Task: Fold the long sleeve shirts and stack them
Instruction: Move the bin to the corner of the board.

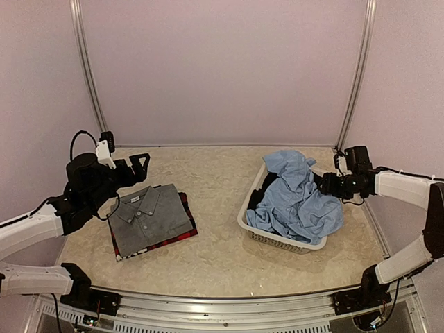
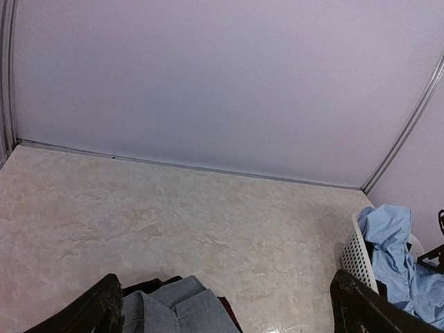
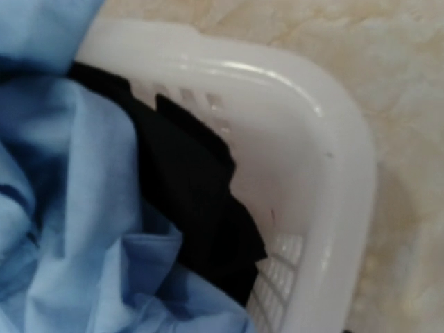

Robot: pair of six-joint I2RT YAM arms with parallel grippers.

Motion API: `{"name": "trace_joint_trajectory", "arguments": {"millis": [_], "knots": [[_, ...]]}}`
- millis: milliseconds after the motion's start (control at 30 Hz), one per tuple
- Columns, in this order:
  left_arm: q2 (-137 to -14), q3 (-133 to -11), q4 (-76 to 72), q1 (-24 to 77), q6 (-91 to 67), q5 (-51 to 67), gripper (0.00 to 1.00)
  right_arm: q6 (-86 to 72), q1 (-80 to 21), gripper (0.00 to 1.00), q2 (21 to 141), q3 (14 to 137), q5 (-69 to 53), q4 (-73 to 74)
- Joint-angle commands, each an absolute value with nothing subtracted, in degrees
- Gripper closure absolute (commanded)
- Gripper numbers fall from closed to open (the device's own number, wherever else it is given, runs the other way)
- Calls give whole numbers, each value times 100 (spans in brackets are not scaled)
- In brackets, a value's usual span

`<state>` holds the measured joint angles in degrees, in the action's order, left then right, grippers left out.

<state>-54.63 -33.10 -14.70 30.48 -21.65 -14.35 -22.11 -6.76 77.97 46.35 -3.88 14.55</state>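
A folded grey shirt (image 1: 149, 216) lies on a folded red-and-black plaid shirt (image 1: 184, 236) at the left of the table. My left gripper (image 1: 141, 166) hovers open just behind them, holding nothing. In the left wrist view the grey shirt (image 2: 173, 305) shows between the spread fingers (image 2: 104, 309). A crumpled light blue shirt (image 1: 298, 198) fills the white mesh basket (image 1: 277, 240). My right gripper (image 1: 327, 184) reaches into the basket's right side against that shirt. In the right wrist view the blue shirt (image 3: 62, 173) is close up, and the fingers do not show.
A black cloth (image 3: 194, 187) lies under the blue shirt against the basket's wall (image 3: 333, 139). Bare marbled tabletop (image 1: 215, 187) separates the stack from the basket. Lilac walls with metal rails (image 1: 87, 69) enclose the table at the back and sides.
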Motion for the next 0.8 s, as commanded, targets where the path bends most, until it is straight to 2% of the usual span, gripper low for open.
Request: {"name": "trace_joint_trajectory", "arguments": {"millis": [0,233,500,767], "knots": [[-5556,-3331,-1678,3110,-2197,-1327,1,-2220,-593,37,8040,4593,-505,1119],[-5612,-3305,-1767,3190,-2254,-1287,1,-2137,-580,57,8563,4856,-59,911],[-5662,-3322,-1754,3276,-2256,-1326,1,-1707,-64,83,9657,5982,483,1094],[-5690,-3300,-1759,3302,-2114,-1473,1,-689,637,88,10528,7299,1156,2230]]}}
